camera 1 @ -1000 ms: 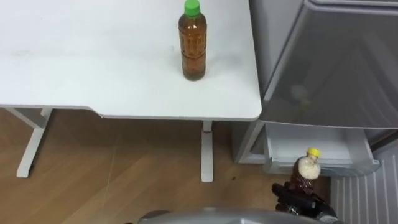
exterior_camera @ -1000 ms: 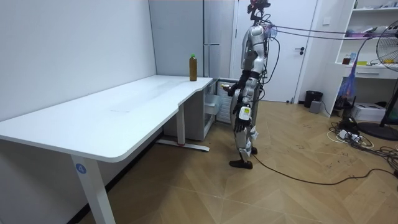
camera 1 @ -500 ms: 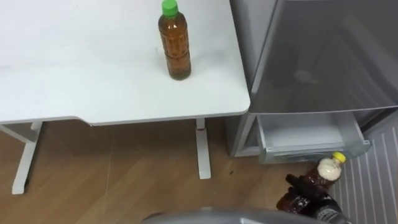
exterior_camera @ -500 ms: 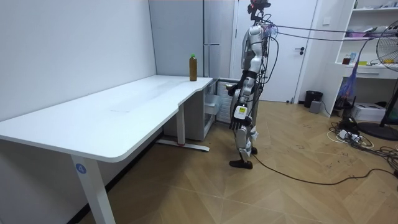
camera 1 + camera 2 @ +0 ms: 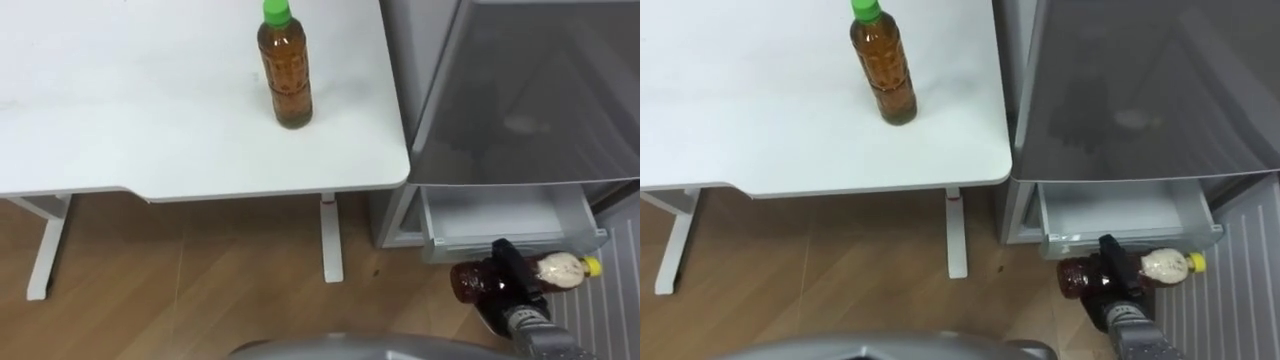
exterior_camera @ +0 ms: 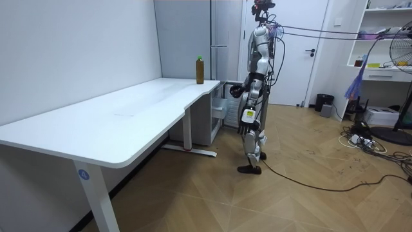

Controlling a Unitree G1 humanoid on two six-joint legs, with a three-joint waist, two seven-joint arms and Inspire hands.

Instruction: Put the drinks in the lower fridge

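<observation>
The yellow-capped bottle [image 5: 470, 281] lies on its side in the right hand [image 5: 520, 300]. Its cap points to the robot's right and its brown base to the left. Dark fingers [image 5: 508, 262] curl over the middle of the bottle and hide part of its pale label. The thumb and palm are hidden beneath it, and the wrist is cut off by the lower edge of the view. The bottle hangs above the wooden floor [image 5: 200, 280], just in front of the open lower fridge drawer [image 5: 490, 212] and not inside it. The back of the drawer is hidden under the grey fridge front [image 5: 540, 100], which runs out of the view at the top and right.

A green-capped bottle [image 5: 285, 70] stands upright on the white table [image 5: 120, 120], near the corner beside the fridge.

In the room view the robot stands upright facing the fridge, at the far end of the table. The left hand [image 6: 248, 118] hangs by its hip, and I cannot tell how it is held.
</observation>
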